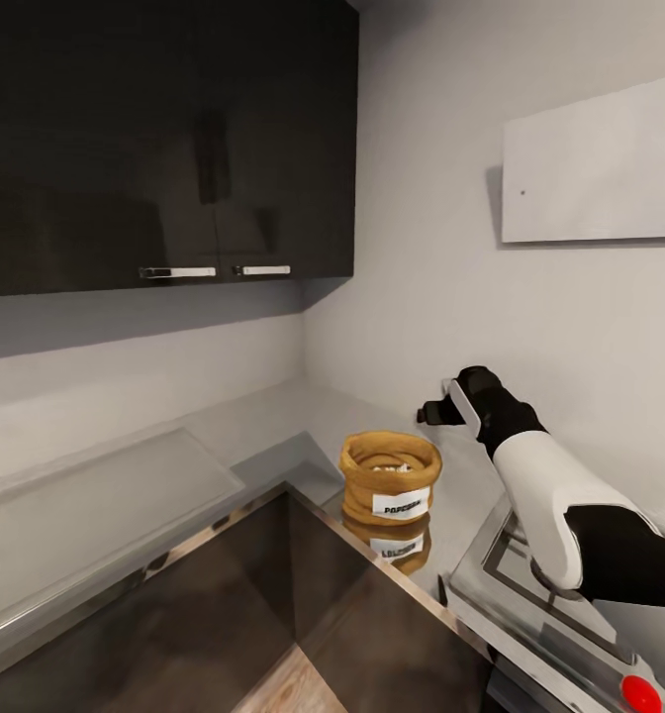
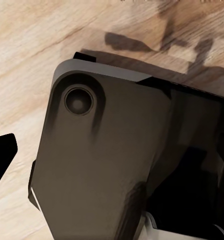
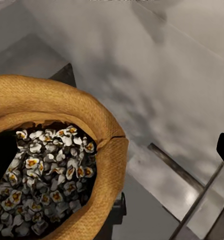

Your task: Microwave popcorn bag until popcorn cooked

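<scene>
The popcorn bag (image 1: pixel 390 482) is showing tan-brown, coarse-woven burlap with a white label in dark lettering; its kernels (image 3: pixel 47 175) are looking white with orange-brown centres. The worktop (image 1: pixel 273 416) is gleaming pale grey and mirroring the bag. The upper cabinets (image 1: pixel 164 139) are showing glossy black with silver handles. The right arm (image 1: pixel 550 485) is showing white and black. The floor (image 2: pixel 32 55) is showing light wood grain.

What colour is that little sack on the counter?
The sack is tan-brown, like burlap, with a white label in dark letters. The head view shows it best.
</scene>
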Controlling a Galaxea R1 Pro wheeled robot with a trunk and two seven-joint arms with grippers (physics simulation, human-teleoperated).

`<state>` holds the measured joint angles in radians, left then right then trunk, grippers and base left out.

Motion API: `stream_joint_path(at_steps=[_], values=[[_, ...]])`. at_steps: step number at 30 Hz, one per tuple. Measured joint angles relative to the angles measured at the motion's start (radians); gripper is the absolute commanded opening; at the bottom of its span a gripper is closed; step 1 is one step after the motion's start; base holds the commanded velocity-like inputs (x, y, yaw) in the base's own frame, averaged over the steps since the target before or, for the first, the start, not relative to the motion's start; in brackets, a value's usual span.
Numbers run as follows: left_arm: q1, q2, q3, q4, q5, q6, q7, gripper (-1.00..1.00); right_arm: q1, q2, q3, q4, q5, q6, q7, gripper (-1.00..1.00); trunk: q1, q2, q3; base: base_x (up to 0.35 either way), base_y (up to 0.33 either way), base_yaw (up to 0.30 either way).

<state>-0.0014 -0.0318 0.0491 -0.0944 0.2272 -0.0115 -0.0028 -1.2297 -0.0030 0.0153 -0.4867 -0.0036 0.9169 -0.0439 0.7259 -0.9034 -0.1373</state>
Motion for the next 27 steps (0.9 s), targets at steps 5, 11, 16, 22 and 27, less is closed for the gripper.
stream_joint_path(at_steps=[5, 11, 16, 22, 27], values=[[0.000, 0.000, 0.000, -0.001, 0.000, -0.001, 0.000, 1.00, 0.000, -0.001, 0.001, 0.002, -0.003, 0.001, -0.001, 1.00, 0.000, 0.000, 0.000, 0.108, 0.000, 0.000], [0.000, 0.001, 0.000, -0.001, 0.000, -0.001, 0.000, 1.00, 0.001, -0.001, 0.001, 0.025, -0.003, -0.010, -0.002, 1.00, 0.000, 0.000, 0.000, 0.014, 0.000, 0.000], [0.000, 0.001, 0.000, -0.001, 0.000, 0.000, -0.001, 1.00, 0.001, -0.001, 0.000, 0.028, -0.003, -0.036, -0.006, 1.00, 0.000, 0.000, 0.000, 0.246, 0.000, 0.000], [0.000, 0.001, 0.000, -0.002, 0.000, 0.000, 0.000, 1.00, 0.002, 0.000, 0.001, 0.029, -0.004, -0.039, -0.008, 1.00, 0.000, 0.000, 0.000, 0.175, 0.000, 0.000], [0.000, 0.000, 0.000, -0.004, 0.000, -0.001, 0.000, 1.00, 0.002, -0.004, 0.000, 0.117, -0.001, -0.087, -0.013, 1.00, 0.000, 0.000, 0.000, 0.006, 0.000, 0.000]])
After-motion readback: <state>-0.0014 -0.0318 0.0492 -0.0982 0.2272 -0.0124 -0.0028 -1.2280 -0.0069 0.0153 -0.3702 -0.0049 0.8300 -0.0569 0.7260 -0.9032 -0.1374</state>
